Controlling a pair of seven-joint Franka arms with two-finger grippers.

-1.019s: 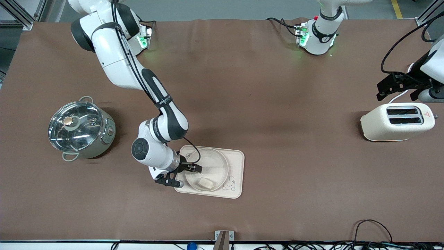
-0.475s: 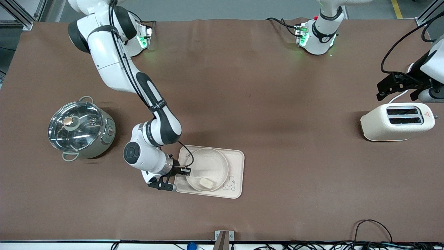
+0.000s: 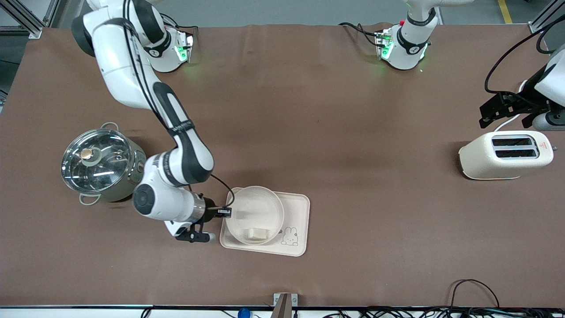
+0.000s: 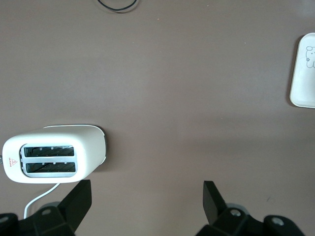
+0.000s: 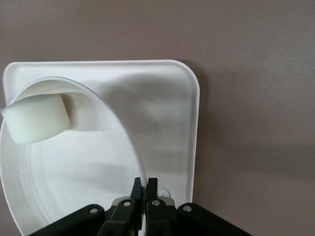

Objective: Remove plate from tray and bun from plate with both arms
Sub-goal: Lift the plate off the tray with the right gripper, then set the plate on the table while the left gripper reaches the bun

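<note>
The round cream plate (image 3: 254, 212) lies on the rabbit tray (image 3: 298, 212), tilted, with its rim toward the right arm's end raised. The small pale bun (image 3: 256, 233) sits in the plate at the part nearest the front camera. My right gripper (image 3: 226, 212) is shut on the plate's rim. The right wrist view shows its fingers (image 5: 144, 184) pinching the rim, with the plate (image 5: 74, 177), the bun (image 5: 35, 118) and the tray (image 5: 162, 113). My left gripper (image 3: 507, 108) waits open and empty over the table beside the toaster; its wrist view shows it (image 4: 146, 199).
A steel pot with a glass lid (image 3: 101, 164) stands close beside the right arm's wrist. A cream toaster (image 3: 505, 154) stands at the left arm's end and also shows in the left wrist view (image 4: 54, 158). Cables lie along the table's front edge.
My right arm has drawn back toward the pot with the plate's rim in its fingers. The plate has tipped up and slid that way, and the bun has shifted in it. The left arm has not moved.
</note>
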